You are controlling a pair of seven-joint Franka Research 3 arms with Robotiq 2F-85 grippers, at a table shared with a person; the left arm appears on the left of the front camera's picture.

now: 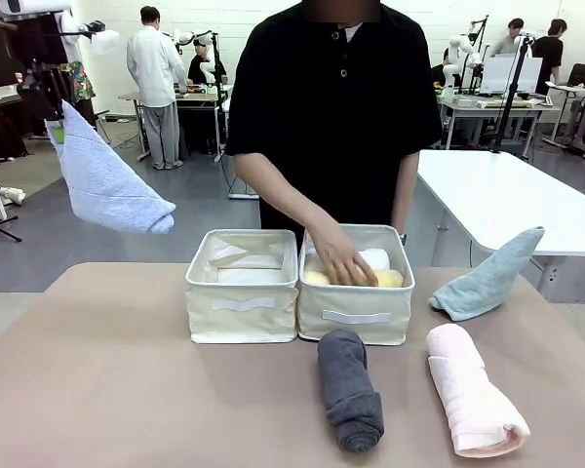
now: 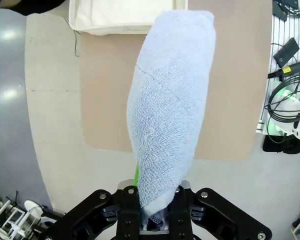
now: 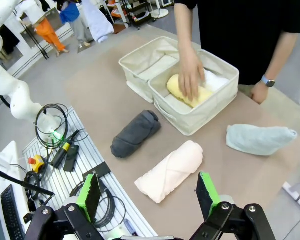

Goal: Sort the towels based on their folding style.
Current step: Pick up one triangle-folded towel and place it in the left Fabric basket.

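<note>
Aloft, left jaws pinch the periwinkle-blue towel (image 2: 165,125) by its tip (hanging free), while right jaws gape wide, empty.

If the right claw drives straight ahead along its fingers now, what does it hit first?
Probably the pale pink rolled towel on the table, centred ahead of the open right claw, though depth is hard to judge.

Robotics lab, going by grey floor (image 1: 97,244), white tables (image 1: 507,195) beyond, coiled cables (image 3: 50,125) and a red stop button (image 3: 34,161) beside the worktop (image 1: 127,370).
</note>
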